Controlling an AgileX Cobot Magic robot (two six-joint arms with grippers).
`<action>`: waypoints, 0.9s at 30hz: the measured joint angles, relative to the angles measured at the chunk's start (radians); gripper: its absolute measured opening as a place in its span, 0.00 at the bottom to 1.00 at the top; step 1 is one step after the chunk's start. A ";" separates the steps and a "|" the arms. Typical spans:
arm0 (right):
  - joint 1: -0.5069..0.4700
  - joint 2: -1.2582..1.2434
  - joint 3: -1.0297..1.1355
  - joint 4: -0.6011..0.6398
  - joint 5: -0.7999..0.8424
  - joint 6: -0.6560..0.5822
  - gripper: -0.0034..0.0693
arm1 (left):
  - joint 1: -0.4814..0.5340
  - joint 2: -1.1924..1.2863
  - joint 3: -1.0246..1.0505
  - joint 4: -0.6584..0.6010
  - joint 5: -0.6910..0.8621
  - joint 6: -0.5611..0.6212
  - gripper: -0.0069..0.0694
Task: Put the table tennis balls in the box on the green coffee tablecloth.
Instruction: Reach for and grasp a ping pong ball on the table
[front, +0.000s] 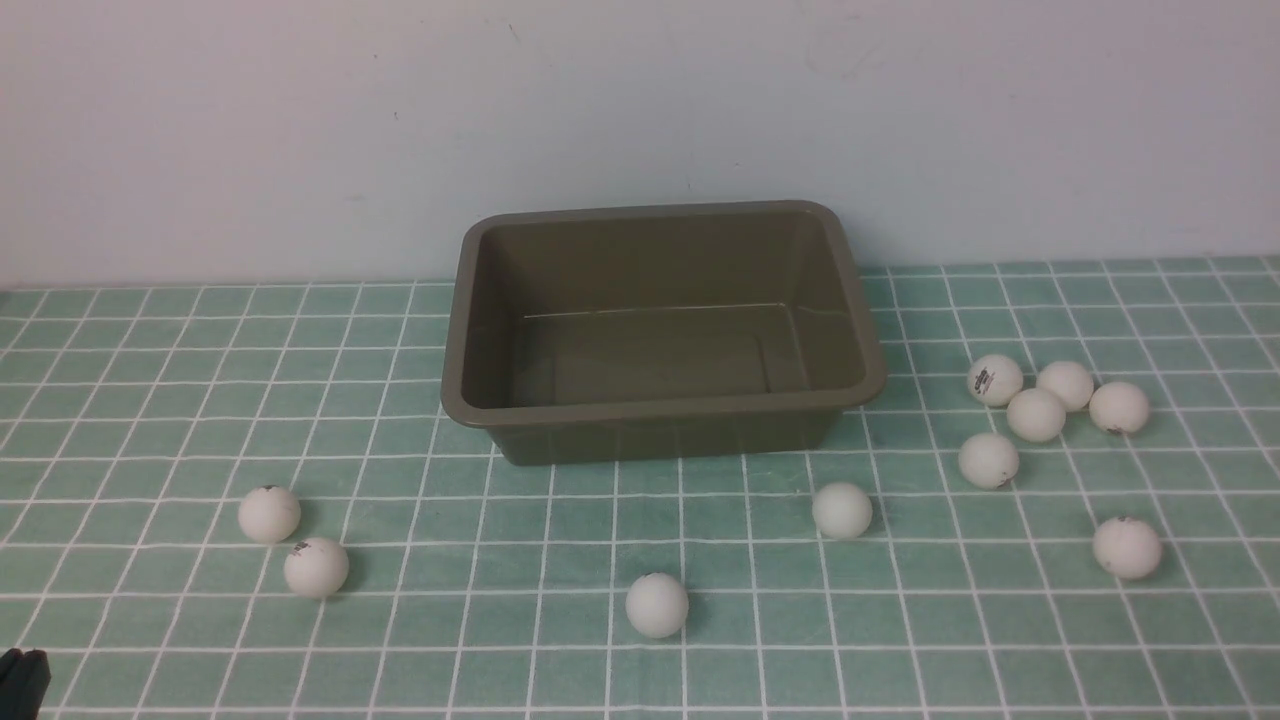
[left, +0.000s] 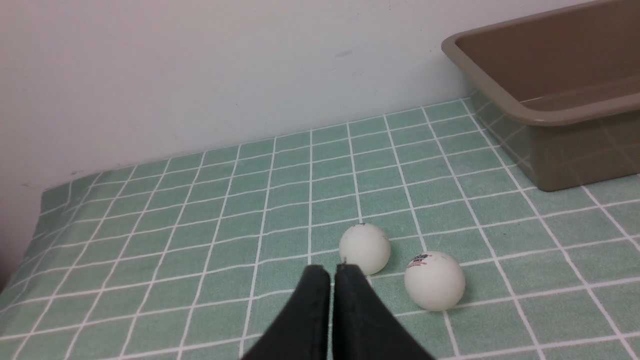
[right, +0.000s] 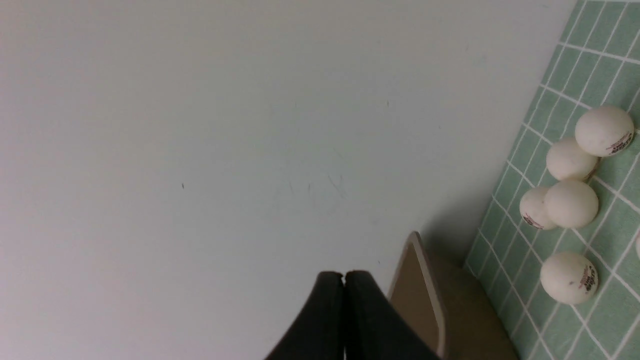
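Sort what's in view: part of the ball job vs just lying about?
Job:
- white balls
- box
- green tablecloth
- left gripper
- right gripper

Lying about:
- nothing loose that I can see

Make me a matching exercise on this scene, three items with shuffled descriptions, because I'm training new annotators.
Column 1
1. The box
2. The tablecloth
3. The left gripper

Column 2
A. Teal-green with a white grid
B. Shut, with no ball between its fingertips
C. Olive-brown, with no balls visible inside

Right pairs: 1-C, 2-A, 3-B
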 joint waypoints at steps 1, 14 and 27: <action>0.000 0.000 0.000 0.033 -0.023 0.000 0.02 | 0.000 0.000 0.000 0.000 0.000 0.000 0.09; 0.000 0.000 0.000 0.134 -0.103 -0.035 0.02 | 0.000 0.000 0.000 0.000 0.000 0.000 0.09; 0.000 0.123 -0.366 0.037 0.310 -0.945 0.02 | 0.000 0.000 0.000 0.000 0.000 0.000 0.09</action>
